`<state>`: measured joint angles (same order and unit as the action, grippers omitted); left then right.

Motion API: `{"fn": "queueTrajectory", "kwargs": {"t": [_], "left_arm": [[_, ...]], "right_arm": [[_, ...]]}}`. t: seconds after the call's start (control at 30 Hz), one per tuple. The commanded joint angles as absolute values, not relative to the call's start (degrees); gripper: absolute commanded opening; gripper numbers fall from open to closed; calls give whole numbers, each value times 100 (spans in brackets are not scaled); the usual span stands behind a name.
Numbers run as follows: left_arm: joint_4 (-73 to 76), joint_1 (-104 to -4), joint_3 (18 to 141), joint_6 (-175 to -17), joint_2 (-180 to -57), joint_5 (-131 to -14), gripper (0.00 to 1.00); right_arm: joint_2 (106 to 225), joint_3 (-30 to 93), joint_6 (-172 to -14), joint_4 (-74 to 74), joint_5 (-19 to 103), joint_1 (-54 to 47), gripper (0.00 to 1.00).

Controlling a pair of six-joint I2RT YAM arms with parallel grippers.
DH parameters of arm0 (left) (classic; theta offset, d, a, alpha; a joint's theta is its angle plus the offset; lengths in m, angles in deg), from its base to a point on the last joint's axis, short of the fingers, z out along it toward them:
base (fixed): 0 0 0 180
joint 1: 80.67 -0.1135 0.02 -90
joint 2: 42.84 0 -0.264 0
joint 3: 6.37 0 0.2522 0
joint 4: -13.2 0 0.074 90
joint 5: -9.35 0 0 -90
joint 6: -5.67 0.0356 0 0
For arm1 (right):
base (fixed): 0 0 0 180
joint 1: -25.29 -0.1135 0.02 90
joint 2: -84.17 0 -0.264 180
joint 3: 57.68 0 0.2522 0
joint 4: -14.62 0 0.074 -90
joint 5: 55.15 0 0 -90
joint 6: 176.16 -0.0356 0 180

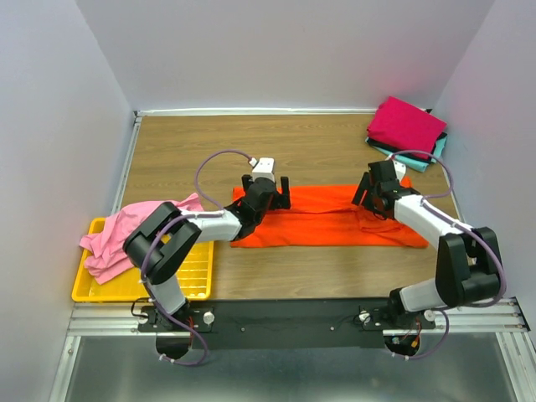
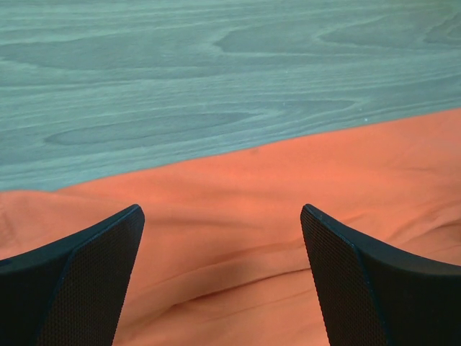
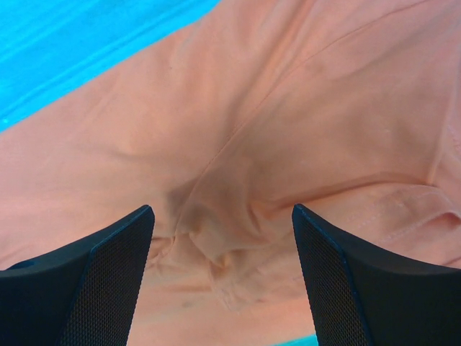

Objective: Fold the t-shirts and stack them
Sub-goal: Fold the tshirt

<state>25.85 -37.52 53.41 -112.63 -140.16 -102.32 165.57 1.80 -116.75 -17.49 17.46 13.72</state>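
My left wrist view crops the orange t-shirt [image 2: 288, 216] on three sides. The magenta t-shirt [image 1: 406, 124] hides most of its stack; I see only the edge of a teal t-shirt [image 1: 416, 161], perhaps something dark too. The pink t-shirt [image 1: 126, 230] covers the tray [image 1: 142, 295] at its far corner.

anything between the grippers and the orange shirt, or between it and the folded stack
Nothing visible. The left gripper and right gripper hang open right over the orange shirt; only bare table lies between it and the folded stack at the far right.
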Motion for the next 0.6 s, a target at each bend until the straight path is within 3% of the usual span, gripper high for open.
{"fn": "queueTrajectory", "kwargs": {"t": [0.0,0.57], "left_arm": [[2879,-3725,5415,-11184,-14408,-10078,97],[3072,-3638,4062,-11851,-14295,-10043,97]], "right_arm": [[16941,302,-11877,-1628,1508,1360,84],[18383,644,-11877,-1154,1849,1360,85]]}}
